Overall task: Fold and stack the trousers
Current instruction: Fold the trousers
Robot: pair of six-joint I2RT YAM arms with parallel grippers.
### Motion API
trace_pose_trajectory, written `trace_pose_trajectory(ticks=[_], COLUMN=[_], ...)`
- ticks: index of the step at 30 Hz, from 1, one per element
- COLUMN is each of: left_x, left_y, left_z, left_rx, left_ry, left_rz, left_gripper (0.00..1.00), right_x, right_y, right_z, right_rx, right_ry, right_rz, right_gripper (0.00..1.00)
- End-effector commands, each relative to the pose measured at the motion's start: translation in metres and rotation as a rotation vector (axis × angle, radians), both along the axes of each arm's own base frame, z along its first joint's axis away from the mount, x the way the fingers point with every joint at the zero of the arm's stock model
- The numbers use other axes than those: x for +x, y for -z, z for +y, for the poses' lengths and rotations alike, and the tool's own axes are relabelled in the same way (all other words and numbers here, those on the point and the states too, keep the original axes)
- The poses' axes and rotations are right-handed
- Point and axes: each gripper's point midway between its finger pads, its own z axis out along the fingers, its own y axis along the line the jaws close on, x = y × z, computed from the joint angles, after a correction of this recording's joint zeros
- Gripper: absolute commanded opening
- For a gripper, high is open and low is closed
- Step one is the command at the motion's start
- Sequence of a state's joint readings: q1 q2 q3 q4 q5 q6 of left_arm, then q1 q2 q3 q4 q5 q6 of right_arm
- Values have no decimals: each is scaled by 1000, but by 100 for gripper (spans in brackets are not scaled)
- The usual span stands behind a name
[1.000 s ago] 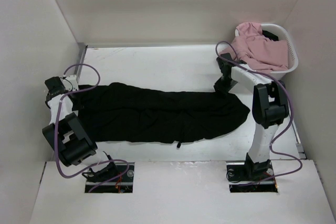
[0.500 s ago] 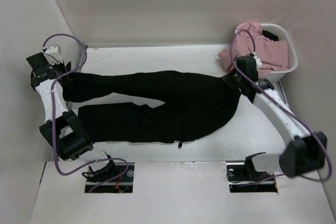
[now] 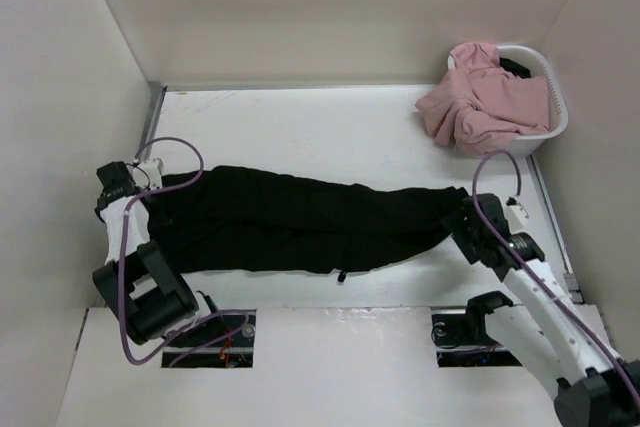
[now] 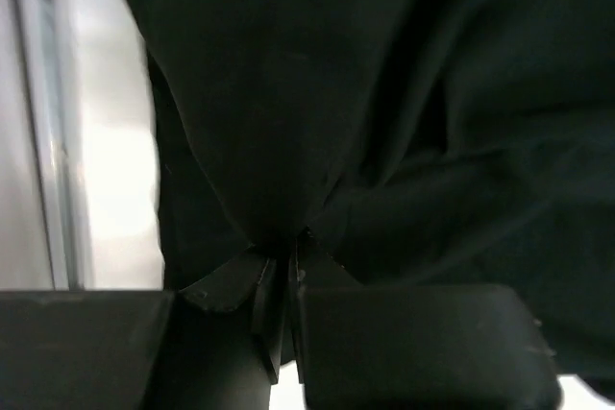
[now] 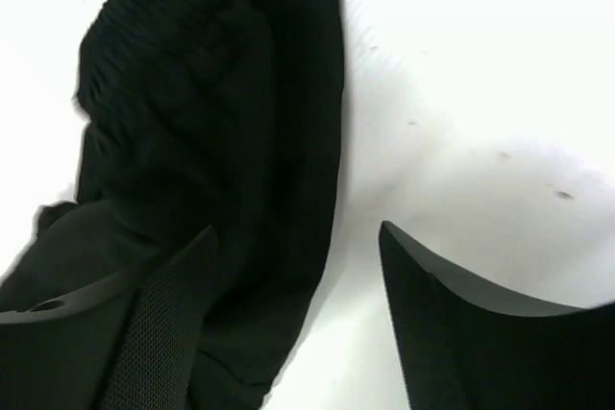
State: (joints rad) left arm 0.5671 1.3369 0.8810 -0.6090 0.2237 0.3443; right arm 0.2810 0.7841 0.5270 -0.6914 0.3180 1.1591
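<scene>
While left end effector (image 4: pixel 290 264) pinches soft black trousers (image 3: pixel 300 219), right end effector (image 5: pixel 296 232) gapes at ribbed waistband (image 5: pixel 163 55)

We have the trousers (image 3: pixel 300 219) lying across the near half of the table (image 3: pixel 300 122), running left to right. The left gripper (image 3: pixel 112 182) is at their left end, with cloth caught between its fingers (image 4: pixel 413 343). The right gripper (image 3: pixel 468 225) is at their right end. In the right wrist view we see the trousers' edge between its jaws, nearer the left finger, and bare table nearer the right one. The drawstring (image 3: pixel 341 274) lies at the trousers' near edge, right of the middle. The basket (image 3: pixel 555 107) is in the far right corner, well apart from the trousers and behind the right gripper. Garments (image 3: pixel 485 102) lie in it and hang over its left rim.
</scene>
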Motion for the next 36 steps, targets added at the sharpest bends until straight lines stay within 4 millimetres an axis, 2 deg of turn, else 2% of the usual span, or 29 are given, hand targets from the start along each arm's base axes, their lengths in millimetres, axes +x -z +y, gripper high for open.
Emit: trace_pose_trajectory(ticks=[1,3,5,8,9,12,16,18,20,22,23,25,26,27,28,30,32,34,36], left_x=[-4,-6,-7,-7,-6,-6,-7,-4,-2,1,2,6,7,10,13,18,16,4,-15], left_y=[-18,-19,-19,-21,-22,-24,-24,-26,-29,-36,-41,-48,-51,-55,-58,-67,-72,-71,-62], left_z=[8,6,4,4,5,9,13,17,22,29,33,38,40,42,44,49,55,58,56], left_rx=[120,122,115,116,118,122,128,132,134,136,138,135,133,128,125,117,99,74,46], left_ry=[51,61,65,66,66,58,53,47,26,0,-16,-39,-49,-56,-61,-81,-117,-144,-140], left_rz=[-45,-44,-42,-45,-48,-51,-49,-55,-66,-87,-103,-128,-137,-150,-163,-182,-185,-159,-90], left_gripper=[5,8,8,8,8,8,8,8,8,8,8,8,8,8,8,8,9,11,17], right_x=[-5,14,39,70,80,114,149,148,135,120,113,106,105,104,104,108,115,119,113], right_y=[-37,-70,-95,-108,-106,-90,-48,-19,5,21,26,29,27,24,20,4,-21,-47,-56], right_z=[-20,-16,-3,10,10,10,21,24,20,13,9,1,-6,-11,-17,-23,-24,-22,-10], right_rx=[-22,-51,-79,-83,-78,-87,-105,-119,-140,-141,-134,-106,-102,-99,-102,-117,-142,-152,-128], right_ry=[97,38,-44,-74,-57,-37,-111,-147,-156,-153,-146,-132,-119,-106,-98,-108,-141,-161,-193], right_rz=[-73,-153,-200,-190,-176,-94,88,217,343,417,434,422,401,377,351,269,144,22,-35], right_gripper=[75,79,83,93,100,100,100,100,100,100,91,49,22,5,0,0,0,0,0])
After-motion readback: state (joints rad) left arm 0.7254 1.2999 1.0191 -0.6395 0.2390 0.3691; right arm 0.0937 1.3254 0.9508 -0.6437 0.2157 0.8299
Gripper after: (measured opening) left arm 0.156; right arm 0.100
